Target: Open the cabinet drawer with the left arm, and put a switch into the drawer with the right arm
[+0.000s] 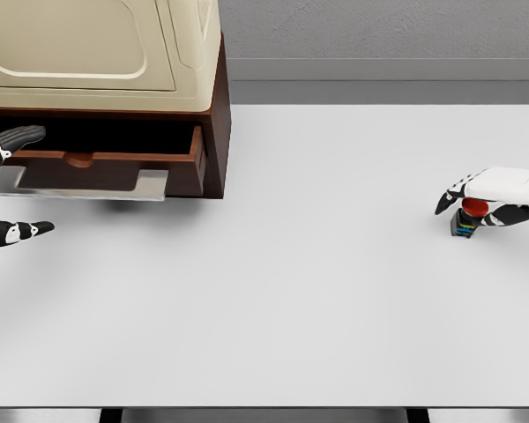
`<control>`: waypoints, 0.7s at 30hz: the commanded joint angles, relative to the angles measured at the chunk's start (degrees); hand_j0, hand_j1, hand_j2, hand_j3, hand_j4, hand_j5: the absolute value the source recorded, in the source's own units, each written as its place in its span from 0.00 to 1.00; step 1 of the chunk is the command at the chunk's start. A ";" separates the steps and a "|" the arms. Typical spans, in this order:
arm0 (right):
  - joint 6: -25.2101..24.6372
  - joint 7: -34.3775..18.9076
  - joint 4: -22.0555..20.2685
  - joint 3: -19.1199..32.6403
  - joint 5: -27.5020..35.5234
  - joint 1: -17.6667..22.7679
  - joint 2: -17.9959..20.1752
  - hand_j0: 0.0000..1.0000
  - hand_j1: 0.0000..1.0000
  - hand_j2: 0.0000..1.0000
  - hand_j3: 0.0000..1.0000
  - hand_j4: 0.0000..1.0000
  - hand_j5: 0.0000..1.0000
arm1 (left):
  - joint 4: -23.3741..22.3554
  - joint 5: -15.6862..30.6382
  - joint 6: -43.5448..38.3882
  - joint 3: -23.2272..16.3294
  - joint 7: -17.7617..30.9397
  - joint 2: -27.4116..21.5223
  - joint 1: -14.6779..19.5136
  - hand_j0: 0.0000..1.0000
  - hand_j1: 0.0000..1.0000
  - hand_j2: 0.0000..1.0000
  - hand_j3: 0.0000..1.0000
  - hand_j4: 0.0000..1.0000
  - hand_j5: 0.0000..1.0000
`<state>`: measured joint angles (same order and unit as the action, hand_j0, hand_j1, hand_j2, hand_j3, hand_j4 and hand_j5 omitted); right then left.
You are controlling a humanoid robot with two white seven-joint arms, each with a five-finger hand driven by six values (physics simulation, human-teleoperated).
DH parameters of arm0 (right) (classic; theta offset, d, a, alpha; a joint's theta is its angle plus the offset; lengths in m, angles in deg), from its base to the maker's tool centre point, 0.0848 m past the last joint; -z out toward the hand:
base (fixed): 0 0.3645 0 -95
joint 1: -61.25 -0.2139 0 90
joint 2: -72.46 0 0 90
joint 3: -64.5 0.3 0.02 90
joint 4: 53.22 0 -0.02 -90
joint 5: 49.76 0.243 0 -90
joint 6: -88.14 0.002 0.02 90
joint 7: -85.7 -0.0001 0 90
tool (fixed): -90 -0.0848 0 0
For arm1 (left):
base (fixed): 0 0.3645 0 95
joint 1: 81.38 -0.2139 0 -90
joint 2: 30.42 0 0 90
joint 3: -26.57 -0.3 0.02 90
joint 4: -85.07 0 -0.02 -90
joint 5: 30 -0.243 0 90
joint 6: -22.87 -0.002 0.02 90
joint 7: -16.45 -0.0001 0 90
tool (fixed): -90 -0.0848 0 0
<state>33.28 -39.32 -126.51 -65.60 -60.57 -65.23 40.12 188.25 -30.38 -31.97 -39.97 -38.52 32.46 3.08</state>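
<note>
The brown cabinet [213,106] stands at the back left of the table, with a cream appliance on top. Its drawer [106,167] is pulled out a little, showing a dark gap above its front and a grey handle plate [79,185]. My left hand [4,181] sits at the left edge by the drawer front, fingers spread and holding nothing. The switch [469,217], a small dark box with a red button on top, stands at the far right. My right hand [489,196] lies over it with fingers still open beside it.
The white table [300,291] stretches between the cabinet and the switch. Its front edge runs along the bottom of the view. A grey wall lies behind.
</note>
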 commanded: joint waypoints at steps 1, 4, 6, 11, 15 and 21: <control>-0.14 0.02 -0.01 0.03 0.27 0.00 0.09 0.70 0.70 0.70 0.70 0.70 0.70 | 0.01 0.46 -0.16 0.00 -0.03 -0.03 0.00 1.00 1.00 1.00 1.00 1.00 1.00; -0.14 0.02 -0.10 0.03 0.27 0.00 0.09 0.65 0.65 0.65 0.65 0.65 0.65 | 0.01 0.46 -0.16 0.00 -0.03 -0.03 0.00 1.00 1.00 1.00 1.00 1.00 1.00; -0.14 0.02 -0.10 0.03 0.27 0.00 0.18 0.56 0.56 0.56 0.56 0.56 0.56 | 0.01 0.46 -0.16 0.00 -0.03 -0.03 0.00 1.00 1.00 1.00 1.00 1.00 1.00; -0.14 0.02 -0.01 0.03 0.36 0.00 0.09 0.50 0.50 0.50 0.50 0.50 0.50 | 0.01 0.46 -0.16 0.00 -0.03 -0.03 0.00 1.00 1.00 1.00 1.00 1.00 1.00; -0.14 0.02 -0.10 0.03 0.36 0.00 0.27 0.50 0.50 0.50 0.50 0.50 0.50 | 0.10 0.46 -0.16 0.00 -0.03 -0.03 0.00 1.00 1.00 1.00 1.00 1.00 1.00; -0.14 0.02 -0.45 0.11 0.36 -0.09 0.53 0.51 0.51 0.51 0.51 0.51 0.51 | 0.01 0.46 -0.16 0.00 -0.03 -0.03 0.00 1.00 1.00 1.00 1.00 1.00 1.00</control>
<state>33.30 -39.33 -126.76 -65.57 -60.56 -65.40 40.48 188.25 -30.36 -31.98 -39.97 -38.52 32.46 3.08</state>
